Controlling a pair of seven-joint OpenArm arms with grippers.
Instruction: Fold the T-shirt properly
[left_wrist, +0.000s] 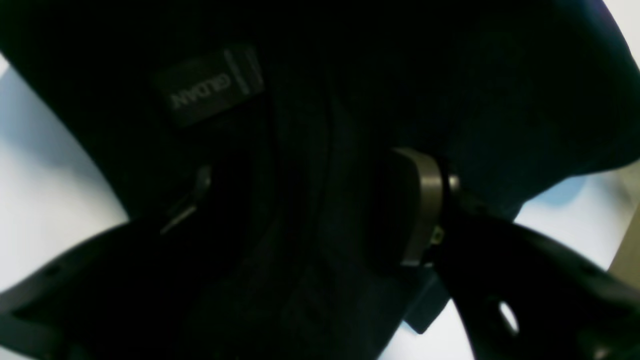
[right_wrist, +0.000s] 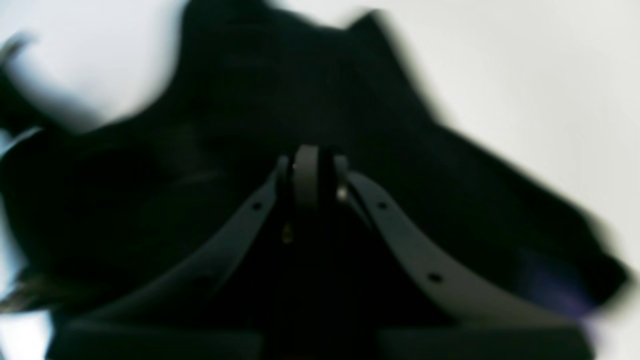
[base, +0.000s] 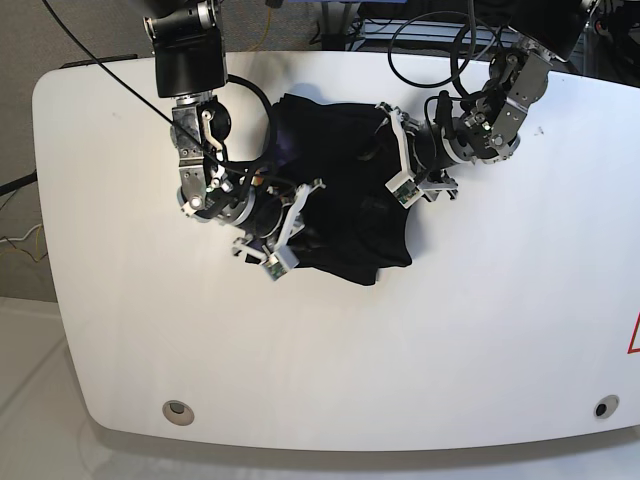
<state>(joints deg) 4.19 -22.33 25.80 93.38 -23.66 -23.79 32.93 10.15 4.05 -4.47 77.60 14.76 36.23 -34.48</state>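
The black T-shirt (base: 345, 215) lies bunched in the middle of the white table (base: 450, 330). Above it, my right gripper (base: 305, 200) is shut and empty. In the blurred right wrist view its fingertips (right_wrist: 312, 165) meet above the T-shirt (right_wrist: 280, 85). My left gripper (base: 392, 150) is at the shirt's upper right. In the left wrist view the left gripper (left_wrist: 310, 195) stands open, its fingers (left_wrist: 425, 200) wide apart with T-shirt (left_wrist: 350, 75) fabric between them. A neck label (left_wrist: 210, 85) shows just beyond them.
Black cables (base: 430, 40) loop at the table's back edge behind the arms. Two small round fittings (base: 178, 410) (base: 600, 408) sit near the front edge. A red mark (base: 633, 335) is at the right edge.
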